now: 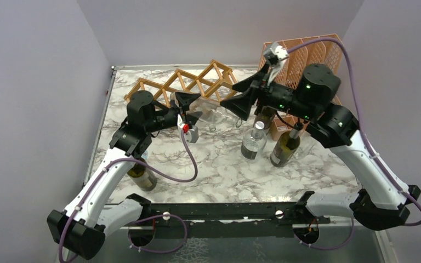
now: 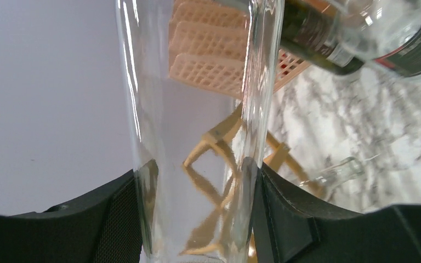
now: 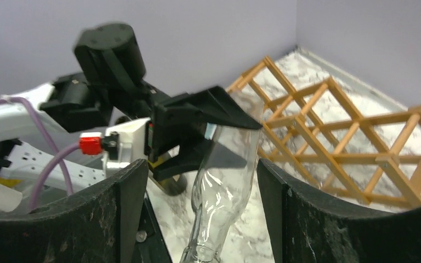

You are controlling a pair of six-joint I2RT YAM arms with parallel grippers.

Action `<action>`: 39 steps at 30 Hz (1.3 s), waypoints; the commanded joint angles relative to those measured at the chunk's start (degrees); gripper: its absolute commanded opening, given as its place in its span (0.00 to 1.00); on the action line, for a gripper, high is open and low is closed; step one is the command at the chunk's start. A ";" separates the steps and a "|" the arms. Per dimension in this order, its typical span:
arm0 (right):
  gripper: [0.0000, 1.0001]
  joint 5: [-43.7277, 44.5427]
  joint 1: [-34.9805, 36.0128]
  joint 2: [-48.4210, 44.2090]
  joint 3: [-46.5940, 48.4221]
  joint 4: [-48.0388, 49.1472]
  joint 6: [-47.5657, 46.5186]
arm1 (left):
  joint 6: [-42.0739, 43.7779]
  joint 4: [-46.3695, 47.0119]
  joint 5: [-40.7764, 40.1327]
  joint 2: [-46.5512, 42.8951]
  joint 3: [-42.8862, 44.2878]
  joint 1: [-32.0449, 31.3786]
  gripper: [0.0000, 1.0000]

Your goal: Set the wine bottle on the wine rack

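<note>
A clear empty glass wine bottle (image 1: 215,113) is held off the table, lying roughly level in front of the wine rack (image 1: 182,82), a light-brown wooden lattice at the back left. My left gripper (image 1: 192,108) is shut on the bottle's body (image 2: 197,137); both pads press the glass in the left wrist view, gripper (image 2: 197,219). My right gripper (image 1: 240,97) is open and empty above the bottle's neck end (image 3: 225,181), gripper (image 3: 203,213). The rack (image 3: 351,137) lies just beyond the bottle.
A peach perforated file holder (image 1: 307,55) stands at the back right. A clear capped bottle (image 1: 254,141) and a dark green bottle (image 1: 285,148) stand right of centre, another dark bottle (image 1: 264,118) behind them. One bottle (image 1: 142,176) stands under my left arm.
</note>
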 commanded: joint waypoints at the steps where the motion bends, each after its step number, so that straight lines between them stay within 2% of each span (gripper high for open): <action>1: 0.75 2.96 0.22 3.99 1.02 -6.27 -1.57 | 11.84 1.83 -2.56 3.15 6.24 0.41 0.00; 15: 0.73 2.91 0.17 12.44 3.77 -9.17 -1.03 | 26.24 4.00 -4.33 10.62 13.76 0.43 0.00; 26: 0.70 7.20 0.23 17.29 6.30 -10.51 1.27 | 30.61 3.93 -5.07 10.78 13.27 0.36 0.00; 28: 0.66 8.33 0.22 17.07 5.59 -9.74 1.78 | 30.79 3.84 -5.21 10.60 13.10 0.39 0.00; 29: 0.61 8.72 0.22 16.63 5.02 -9.10 2.07 | 30.77 3.89 -5.32 10.59 13.02 0.39 0.00; 32: 0.31 9.07 0.20 15.41 3.34 -6.52 2.59 | 30.80 4.00 -5.42 11.27 13.68 0.38 0.00; 33: 0.21 9.63 0.19 15.31 3.56 -6.39 2.71 | 30.29 4.14 -4.97 11.48 13.99 0.39 0.07; 34: 0.13 10.40 0.17 15.32 3.85 -6.43 2.86 | 29.49 4.49 -4.44 11.61 14.05 0.39 0.18; 36: 0.04 12.17 0.15 14.48 3.58 -5.70 3.00 | 28.55 5.81 -3.99 11.57 13.23 0.39 0.42; 37: 0.02 13.25 0.19 13.69 3.12 -4.85 3.26 | 28.15 7.01 -4.12 11.44 12.41 0.39 0.86; 38: 0.01 14.47 0.20 12.66 2.20 -3.53 3.65 | 27.74 7.99 -4.37 11.31 11.61 0.39 0.97; 39: 0.01 15.57 0.16 11.52 1.04 -1.87 4.02 | 27.46 8.62 -4.63 11.22 10.94 0.39 0.99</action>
